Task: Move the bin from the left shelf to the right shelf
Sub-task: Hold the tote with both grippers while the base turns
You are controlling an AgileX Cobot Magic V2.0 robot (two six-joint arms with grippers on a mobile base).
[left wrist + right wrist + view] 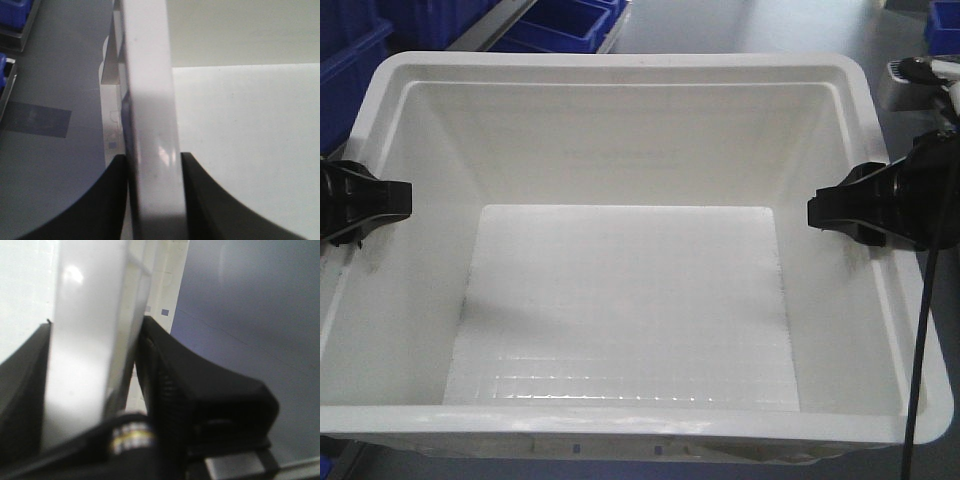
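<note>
The large white bin (pixel 620 130) fills the front view, seen from above, with nothing inside. My left gripper (pixel 382 205) is shut on the bin's left rim (pixel 150 115), one black finger (pixel 102 200) outside the wall and one inside. My right gripper (pixel 835 212) is shut on the bin's right rim (pixel 92 330), with its fingers (pixel 200 390) on either side of the wall. The bin hangs between both arms over a grey floor.
Dark blue plastic bins (pixel 555 25) stand on shelving behind the white bin, at the top left, and more show at the left edge (pixel 345 80). A grey-white device (pixel 920 80) sits at the far right. Grey floor (pixel 250 315) lies below.
</note>
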